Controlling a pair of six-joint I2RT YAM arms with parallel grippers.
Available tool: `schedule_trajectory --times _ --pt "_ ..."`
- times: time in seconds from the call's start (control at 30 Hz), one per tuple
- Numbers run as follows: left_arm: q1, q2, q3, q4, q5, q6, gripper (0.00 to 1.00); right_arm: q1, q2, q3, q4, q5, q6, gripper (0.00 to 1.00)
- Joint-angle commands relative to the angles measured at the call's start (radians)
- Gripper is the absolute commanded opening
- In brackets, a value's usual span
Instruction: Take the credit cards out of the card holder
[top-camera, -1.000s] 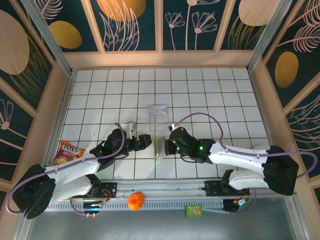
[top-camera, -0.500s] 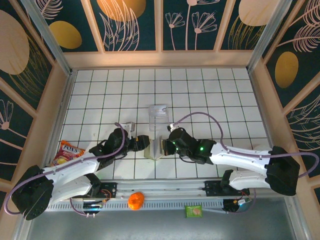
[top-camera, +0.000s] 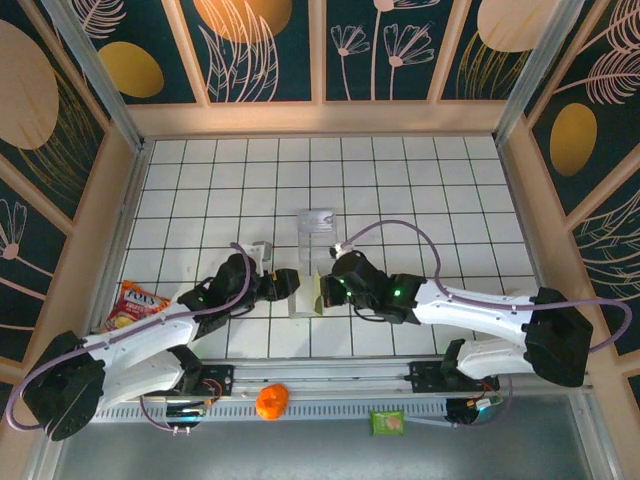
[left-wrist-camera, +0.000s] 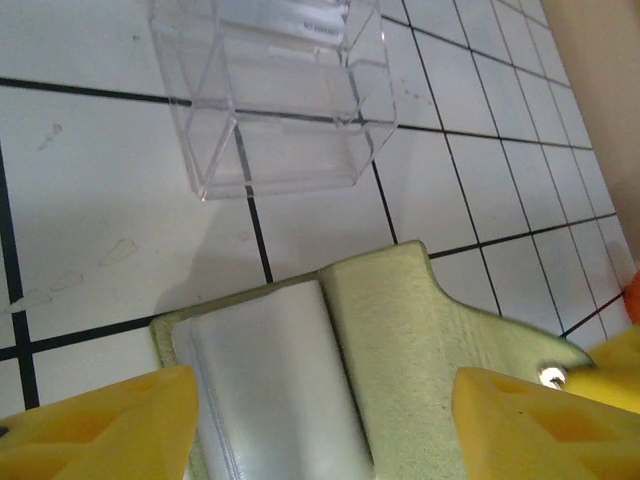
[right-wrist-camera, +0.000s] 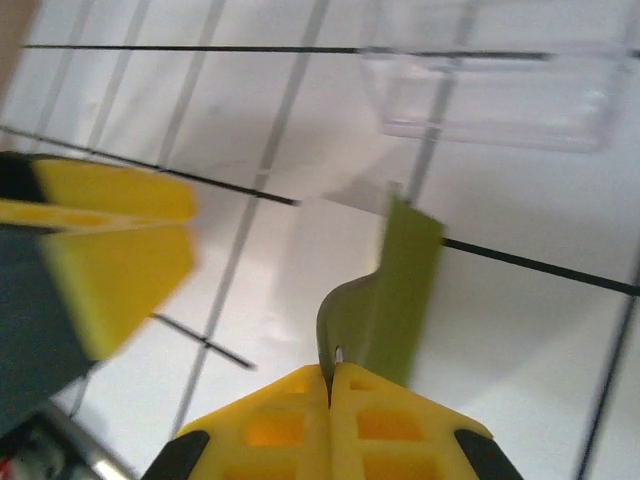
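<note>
Your right gripper (right-wrist-camera: 330, 385) clenches the card holder (left-wrist-camera: 400, 330) by its edge. Your left gripper (left-wrist-camera: 320, 420), jaws apart, straddles it. Next, it should pinch the pale card (left-wrist-camera: 265, 380) and draw it out.

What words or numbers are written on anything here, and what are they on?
No text reads clearly enough to quote.
Snack bag: printed lettering on red and yellow, too small to read.
Clear plastic box: a small label with dark print at its far end, too blurred to read.
Green packet: any print is too small to read.
Card holder: no writing shows on it.
</note>
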Motion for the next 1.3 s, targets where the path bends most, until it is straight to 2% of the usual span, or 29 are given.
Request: schedule_trajectory --times 0.0,0.13,0.27,0.43,0.7,0.8,0.9,1.0,1.1,1.17,1.27 --pt "0.0 0.041 0.027 0.031 0.042 0.021 0.65 -0.047 -0.029 -0.103 -0.138 0.077 0.12 0.0" --pt "0.0 0.102 0.04 0.06 0.06 0.024 0.6 -0.094 -0.017 -0.202 -0.137 0.07 0.168 0.0" --pt "0.0 0.158 0.048 0.061 0.057 0.023 0.54 -0.096 0.055 -0.222 -0.125 0.092 0.192 0.0" --pt "-0.005 0.2 0.049 0.104 0.099 0.019 0.37 -0.096 0.11 -0.216 -0.099 0.101 0.182 0.0" --pt "-0.074 0.316 0.131 0.104 0.13 0.036 0.1 -0.097 0.078 -0.212 -0.092 0.126 0.177 0.01" --pt "-0.115 0.343 0.171 0.1 0.145 0.039 0.06 -0.096 0.053 -0.223 -0.09 0.135 0.179 0.08" --pt "-0.156 0.389 0.209 0.101 0.165 0.036 0.05 -0.099 0.0 -0.234 -0.099 0.152 0.182 0.21" --pt "-0.185 0.458 0.243 0.103 0.189 0.033 0.04 -0.102 -0.088 -0.237 -0.136 0.178 0.174 0.33" --pt "-0.203 0.517 0.274 0.1 0.203 0.037 0.02 -0.105 -0.22 -0.247 -0.155 0.187 0.154 0.38" --pt "-0.203 0.545 0.29 0.099 0.205 0.037 0.02 -0.107 -0.301 -0.263 -0.127 0.159 0.114 0.43" --pt "-0.203 0.575 0.316 0.081 0.193 0.041 0.0 -0.109 -0.387 -0.302 -0.017 0.026 0.048 0.43"
